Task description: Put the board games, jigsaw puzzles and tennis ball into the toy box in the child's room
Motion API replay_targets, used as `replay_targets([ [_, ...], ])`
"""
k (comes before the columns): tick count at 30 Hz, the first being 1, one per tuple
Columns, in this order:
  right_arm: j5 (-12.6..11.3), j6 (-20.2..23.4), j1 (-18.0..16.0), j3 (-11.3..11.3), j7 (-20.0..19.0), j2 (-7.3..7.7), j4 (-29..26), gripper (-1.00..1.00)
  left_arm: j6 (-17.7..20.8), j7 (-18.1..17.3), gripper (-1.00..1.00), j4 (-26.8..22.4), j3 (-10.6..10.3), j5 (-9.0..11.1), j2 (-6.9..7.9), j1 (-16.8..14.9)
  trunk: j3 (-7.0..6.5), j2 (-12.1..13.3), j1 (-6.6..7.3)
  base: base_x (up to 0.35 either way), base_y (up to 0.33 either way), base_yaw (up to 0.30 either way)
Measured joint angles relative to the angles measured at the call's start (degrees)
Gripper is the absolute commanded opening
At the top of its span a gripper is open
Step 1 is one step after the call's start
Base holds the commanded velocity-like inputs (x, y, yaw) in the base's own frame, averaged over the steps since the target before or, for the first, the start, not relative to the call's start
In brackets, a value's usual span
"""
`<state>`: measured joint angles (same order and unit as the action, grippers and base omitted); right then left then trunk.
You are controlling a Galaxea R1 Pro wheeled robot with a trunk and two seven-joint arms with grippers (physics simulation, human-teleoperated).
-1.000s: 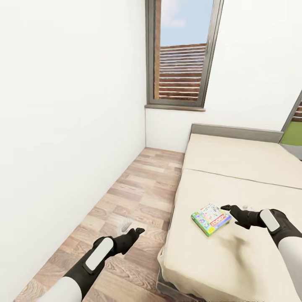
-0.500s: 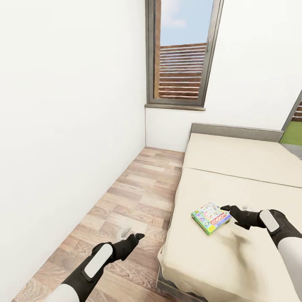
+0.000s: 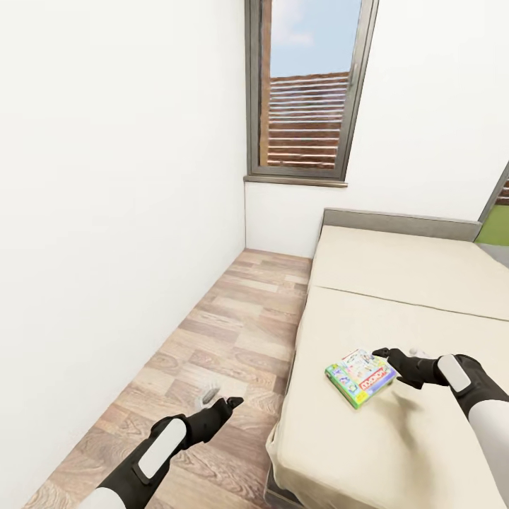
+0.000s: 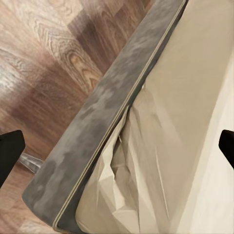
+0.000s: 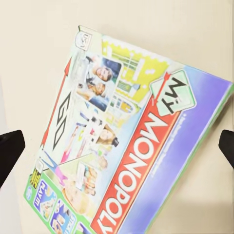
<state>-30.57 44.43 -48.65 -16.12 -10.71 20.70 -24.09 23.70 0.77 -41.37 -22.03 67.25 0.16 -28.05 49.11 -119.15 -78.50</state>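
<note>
Board games first, and one colourful board game (image 3: 360, 376) is lying flat on the bed (image 3: 424, 297), lower right of the head frame. The right gripper (image 3: 382, 352) is hanging just at the box's far-right corner, fingers spread wide; in the right wrist view the two dark fingertips (image 5: 10, 148) are straddling the printed lid (image 5: 126, 146) at the frame edges, nothing pinched yet. Compared with a second ago, the box is sitting slightly further right and lower in the head picture and the gripper is reading as closer over it, though the window (image 3: 307, 92) has shifted too, so part of that is the camera moving. That is looking like a line-up for the grab, not a grab. Meanwhile the left gripper (image 3: 232, 403) is dropping lower than before, over the plank floor (image 3: 233, 325) at lower left, its fingers apart and empty, pointing at the bed's grey edge (image 4: 97, 126).
</note>
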Motion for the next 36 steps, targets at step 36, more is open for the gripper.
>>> replay_targets([
  [36, 0.1, -12.8, 0.3, -0.1, 4.4, -0.55, 4.6, 1.0, 0.0, 0.0, 1.0, 0.0, 0.2, 0.4, 0.06, 0.0, 0.0, 0.0, 0.0, 0.001, 0.0, 0.0],
])
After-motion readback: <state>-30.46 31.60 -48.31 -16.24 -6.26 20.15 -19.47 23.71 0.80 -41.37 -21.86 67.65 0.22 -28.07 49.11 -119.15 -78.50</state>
